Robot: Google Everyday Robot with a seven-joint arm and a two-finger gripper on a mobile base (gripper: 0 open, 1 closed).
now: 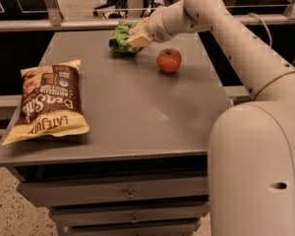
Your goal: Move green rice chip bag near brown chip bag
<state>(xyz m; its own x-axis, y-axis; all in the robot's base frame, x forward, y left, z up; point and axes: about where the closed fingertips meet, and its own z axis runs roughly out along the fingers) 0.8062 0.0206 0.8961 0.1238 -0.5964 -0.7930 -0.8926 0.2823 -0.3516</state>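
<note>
The green rice chip bag [119, 37] is at the far middle of the grey table [132, 107], crinkled and partly covered by my gripper. My gripper [137, 36] comes in from the right and is closing on the bag's right side, with the bag still resting on the tabletop. The brown chip bag [49, 102] lies flat at the table's left front, far from the green bag, with its pale yellow ends towards the front and back.
A red apple [169, 60] stands on the table just right of and in front of the gripper. My white arm [246, 43] spans the right side. Drawers [130, 193] sit below the front edge. A rail [64, 23] runs behind the table.
</note>
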